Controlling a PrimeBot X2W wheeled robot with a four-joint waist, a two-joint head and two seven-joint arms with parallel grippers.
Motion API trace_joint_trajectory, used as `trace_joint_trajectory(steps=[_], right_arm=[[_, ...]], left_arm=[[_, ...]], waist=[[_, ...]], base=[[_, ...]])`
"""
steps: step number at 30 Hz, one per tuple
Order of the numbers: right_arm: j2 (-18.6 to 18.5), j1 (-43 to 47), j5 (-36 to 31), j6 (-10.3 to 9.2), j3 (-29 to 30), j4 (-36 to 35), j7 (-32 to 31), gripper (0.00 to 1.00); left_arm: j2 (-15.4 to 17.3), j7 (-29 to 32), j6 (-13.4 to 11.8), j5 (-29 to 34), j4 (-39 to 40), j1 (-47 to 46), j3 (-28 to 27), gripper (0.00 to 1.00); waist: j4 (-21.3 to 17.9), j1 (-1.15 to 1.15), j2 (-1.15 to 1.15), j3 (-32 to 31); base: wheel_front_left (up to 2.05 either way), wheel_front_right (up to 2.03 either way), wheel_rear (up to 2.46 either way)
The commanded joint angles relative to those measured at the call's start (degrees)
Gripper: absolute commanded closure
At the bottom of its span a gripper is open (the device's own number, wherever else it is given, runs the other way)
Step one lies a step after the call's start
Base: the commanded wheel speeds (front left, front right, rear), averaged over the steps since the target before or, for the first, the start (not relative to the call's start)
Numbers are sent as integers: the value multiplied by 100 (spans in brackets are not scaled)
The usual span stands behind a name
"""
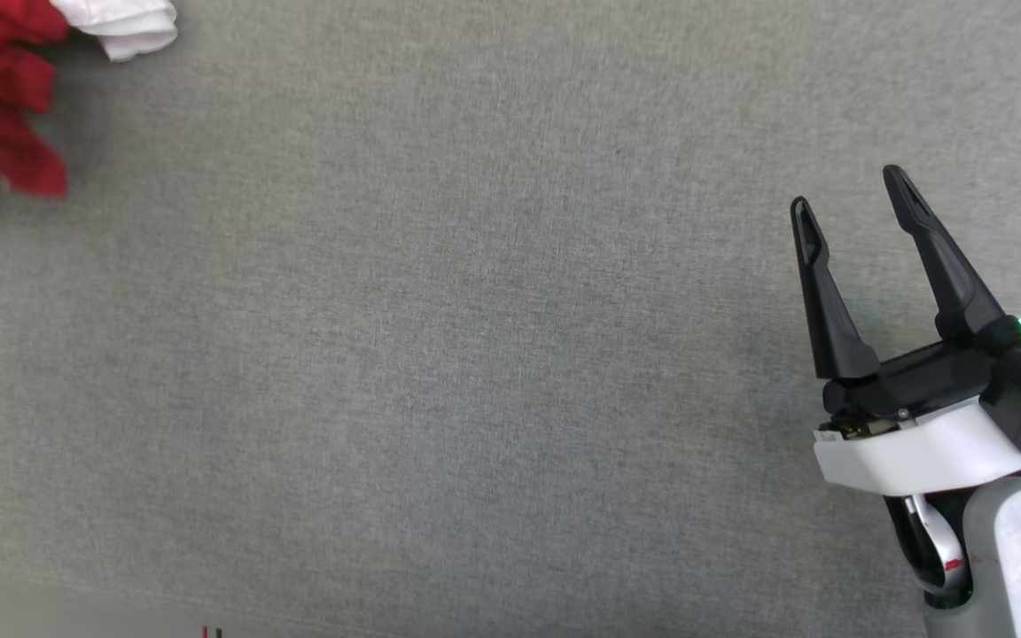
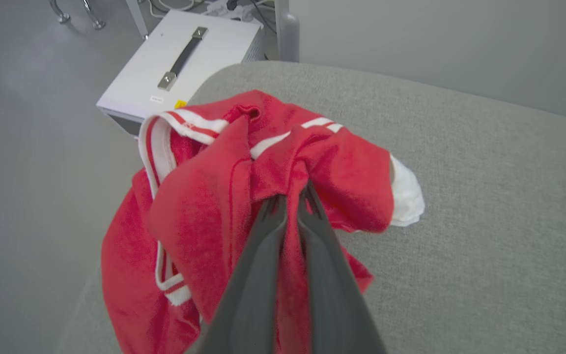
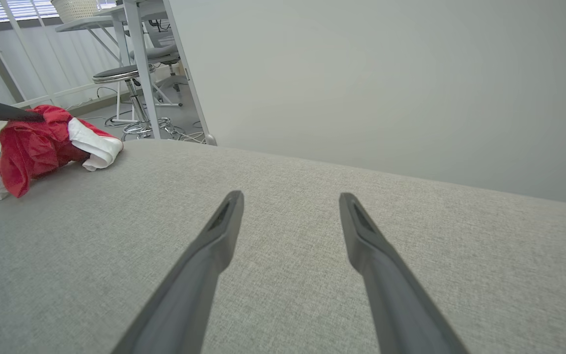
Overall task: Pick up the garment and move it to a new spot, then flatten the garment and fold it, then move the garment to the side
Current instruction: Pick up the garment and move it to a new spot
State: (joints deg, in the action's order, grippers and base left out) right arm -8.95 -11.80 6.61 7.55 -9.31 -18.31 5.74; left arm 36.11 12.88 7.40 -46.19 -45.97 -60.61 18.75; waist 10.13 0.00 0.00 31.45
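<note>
Left wrist view: garment pinched between jaws.

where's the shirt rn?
The shirt sits bunched in the head view's top-left corner, at the grey table's left edge, pinched in the shut left pincer.

Grey table, pale wall.

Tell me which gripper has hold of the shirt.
The left gripper: its jaws are shut on the shirt. The right gripper stands open over the table, holding nothing.
</note>
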Motion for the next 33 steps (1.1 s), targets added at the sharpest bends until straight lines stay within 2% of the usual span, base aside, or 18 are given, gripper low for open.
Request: trace_joint_trajectory(steps=[1, 6, 17, 22, 26, 33], right_arm=[[48, 15, 62, -6, 25, 84, 80, 0], [187, 152, 129, -6, 112, 390, 296, 0], [461, 414, 242, -6, 185, 850, 606, 0], [536, 520, 255, -6, 322, 947, 689, 0], [574, 558, 261, -6, 448, 978, 730, 0], [603, 687, 294, -6, 733, 1018, 760, 0]], left_arm=[[124, -299, 9, 194, 92, -54, 78, 100], [335, -1062, 9, 591, 433, -89, 449, 100], [370, -1665, 8, 1449, 1597, -511, 1145, 100], [118, -1792, 7, 1672, 2217, -795, 1391, 100], [-6, -1797, 7, 1958, 2660, -971, 1828, 100], [-487, -1629, 8, 1871, 2923, -623, 2542, 100]], waist=[[-92, 0, 0, -432], [-183, 0, 0, -967], [-551, 0, 0, -1861], [-823, 0, 0, -2104], [-1128, 0, 0, -2201], [-1557, 0, 0, -2260]], base=[[0, 0, 0], [0, 0, 0], [0, 0, 0], [0, 0, 0], [0, 0, 0], [0, 0, 0]])
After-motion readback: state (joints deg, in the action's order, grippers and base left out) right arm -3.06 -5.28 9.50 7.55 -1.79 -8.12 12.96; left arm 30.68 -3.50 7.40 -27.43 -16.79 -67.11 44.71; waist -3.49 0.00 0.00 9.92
